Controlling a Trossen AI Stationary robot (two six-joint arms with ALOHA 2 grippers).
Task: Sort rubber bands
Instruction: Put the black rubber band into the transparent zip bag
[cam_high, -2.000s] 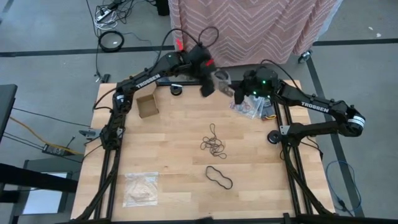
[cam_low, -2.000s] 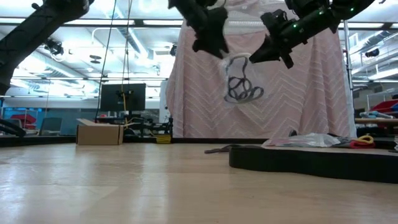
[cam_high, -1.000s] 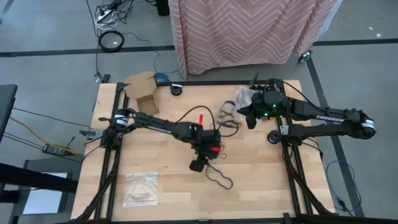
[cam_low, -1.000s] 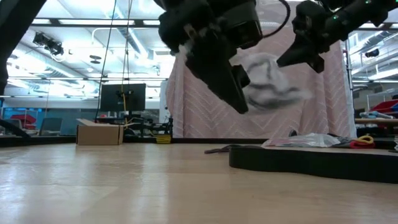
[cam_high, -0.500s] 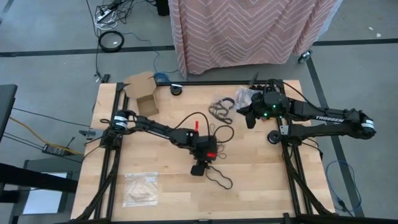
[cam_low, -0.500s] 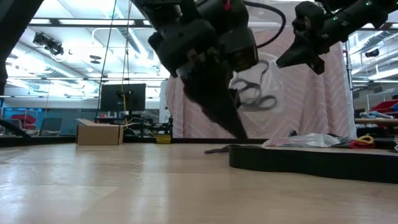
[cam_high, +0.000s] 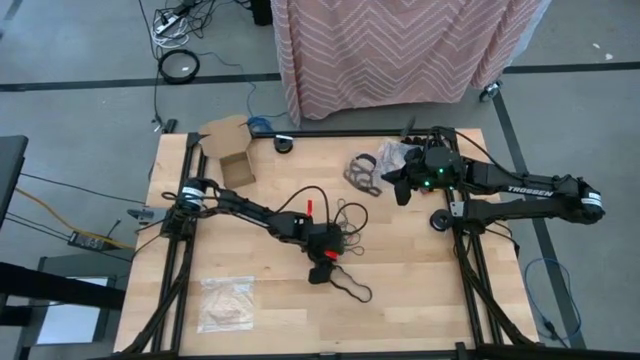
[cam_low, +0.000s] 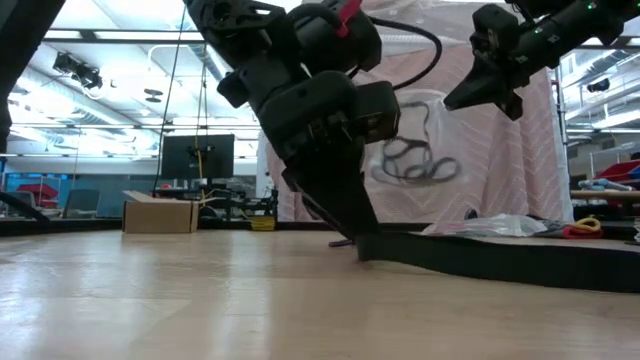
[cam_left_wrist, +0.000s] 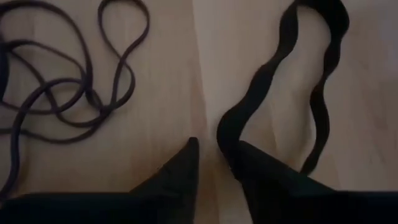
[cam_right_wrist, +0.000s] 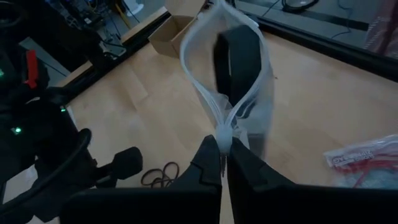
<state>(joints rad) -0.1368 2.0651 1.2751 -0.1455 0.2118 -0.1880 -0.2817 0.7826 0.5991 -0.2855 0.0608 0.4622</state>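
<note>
A wide black rubber band (cam_high: 352, 285) lies flat on the wooden table, near the middle front. My left gripper (cam_high: 322, 274) slants down beside its left end, tips close to the table (cam_low: 362, 248). In the left wrist view it stands open (cam_left_wrist: 214, 163), a narrow gap between its fingers, and the band's near end (cam_left_wrist: 225, 134) runs into that gap. My right gripper (cam_high: 397, 183), at the far right, is shut on a clear plastic bag (cam_high: 362, 172) with black bands inside, held in the air (cam_low: 410, 150). Thin black rubber bands (cam_high: 346, 232) lie tangled mid-table. My left gripper: one finger (cam_left_wrist: 255, 171) overlaps the wide band's near end in the picture, and I cannot tell whether it touches. My right gripper pinches the bag's gathered edge (cam_right_wrist: 222, 132) between its two fingertips. The bag hangs clear of the table beyond the fingers, its plastic spread into an open loop.
An open cardboard box (cam_high: 232, 160) stands at the far left. A clear bag with tan bands (cam_high: 227, 302) lies at the near left. Another bag with red bands (cam_right_wrist: 367, 162) lies by the right arm. A pink cloth (cam_high: 400, 50) hangs beyond the far edge.
My left gripper has come down to the table and rolled, and now stands by the wide black band's end. The bag in my right gripper has swung and turned while that arm moved aside and down a little.
</note>
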